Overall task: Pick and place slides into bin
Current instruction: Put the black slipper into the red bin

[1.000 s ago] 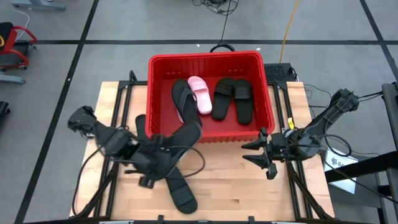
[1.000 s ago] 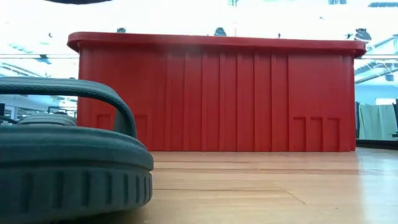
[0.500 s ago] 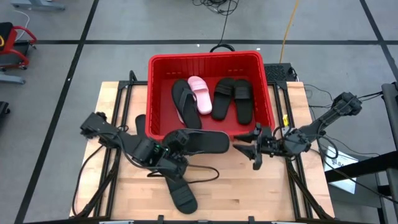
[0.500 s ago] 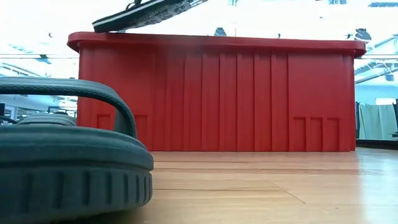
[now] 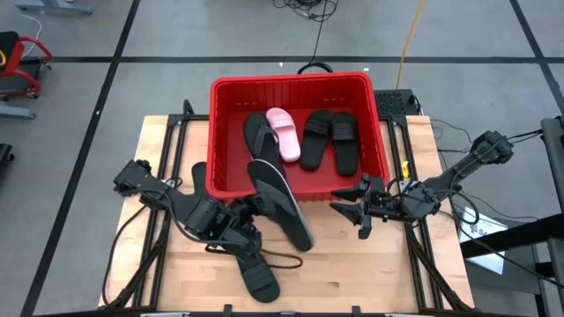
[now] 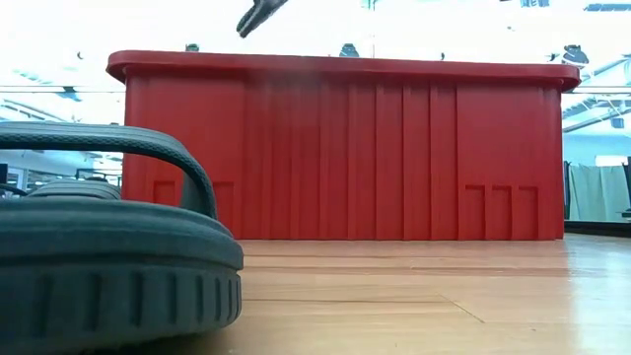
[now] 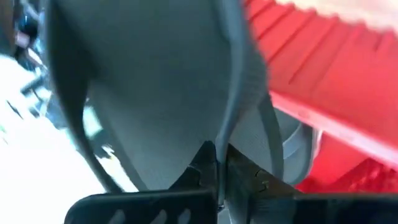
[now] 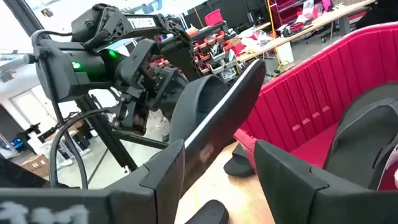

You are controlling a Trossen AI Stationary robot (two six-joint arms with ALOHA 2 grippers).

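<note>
The red bin (image 5: 381,132) stands at the table's far middle. On its floor lie a black flip-flop (image 5: 261,141), a pale pink slide (image 5: 284,132) and two black slides (image 5: 330,141). My left gripper (image 5: 249,214) is shut on another black flip-flop (image 5: 284,204), held in the air in front of the bin's near wall. The flip-flop's far end (image 6: 261,12) reaches over the rim. A black slide (image 5: 257,273) lies sole down on the table by the near edge. My right gripper (image 5: 351,210) stands open to the right of the held flip-flop, with nothing between its fingers. My left gripper pinches the flip-flop between its two shut fingers (image 7: 202,168). The fingers come from the table's left, slanting down. The flip-flop is lifted clear and tipped up on its edge (image 8: 217,118), with one end over the bin's near rim.
The lying black slide (image 6: 99,256) fills the low view's near left. The bin's near wall (image 6: 345,158) rises tall behind bare wood. Cables (image 5: 282,257) trail on the table under the left arm. Bare wood lies at the near right (image 5: 370,273).
My left gripper has gone a little toward the bin and has rolled over. Its flip-flop has swung from slanting, through lying along the bin's near wall, to standing on edge with one end over the rim. My right gripper has moved slightly toward the left.
</note>
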